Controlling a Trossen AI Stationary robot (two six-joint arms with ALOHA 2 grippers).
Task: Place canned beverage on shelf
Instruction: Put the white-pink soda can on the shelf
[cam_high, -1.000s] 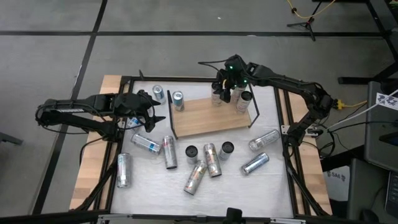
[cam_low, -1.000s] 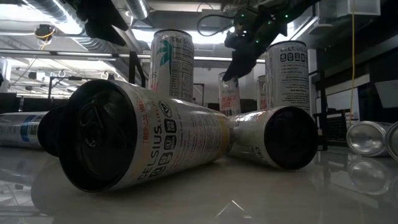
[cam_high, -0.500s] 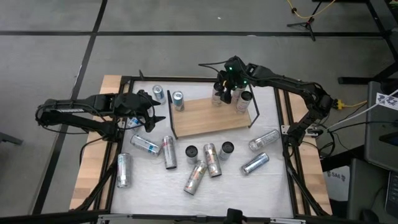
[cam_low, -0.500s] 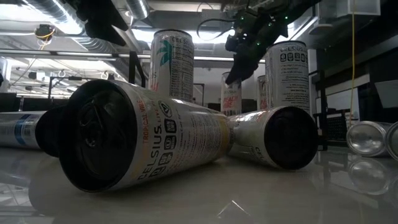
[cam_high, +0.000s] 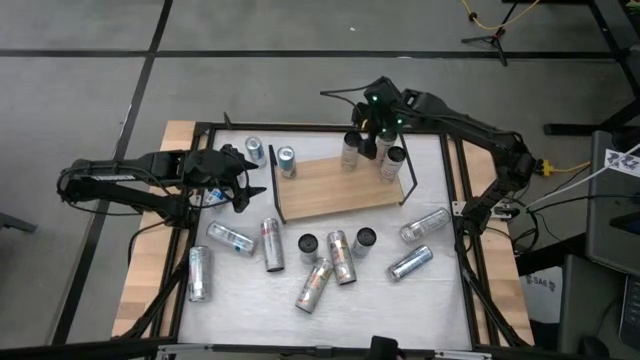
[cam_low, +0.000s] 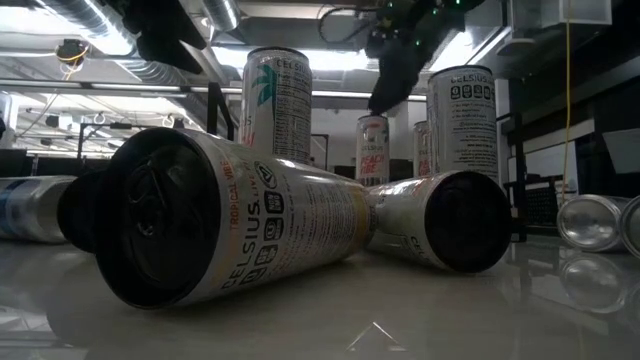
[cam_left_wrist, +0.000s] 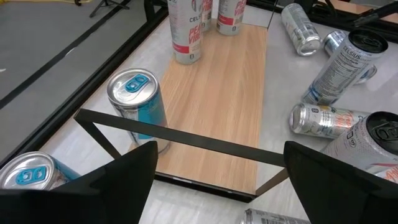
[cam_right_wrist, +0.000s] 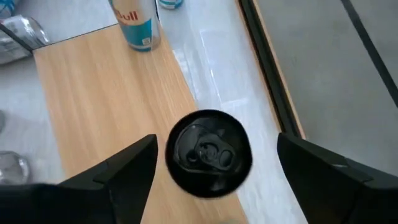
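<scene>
Wooden shelf (cam_high: 340, 187) carries three upright cans at its far end.
Right end effector (cam_high: 378, 128) open, empty, above black-topped can (cam_right_wrist: 209, 152); left end effector (cam_high: 243, 180) open, empty, beside shelf.

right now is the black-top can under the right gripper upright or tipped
Upright: the right wrist view looks straight down on the can's round black top, standing on the shelf.

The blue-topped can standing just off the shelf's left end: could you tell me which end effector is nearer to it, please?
The left end effector is nearer, just left of that can. The right end effector hangs over the shelf's far right corner, above the cans there.
</scene>
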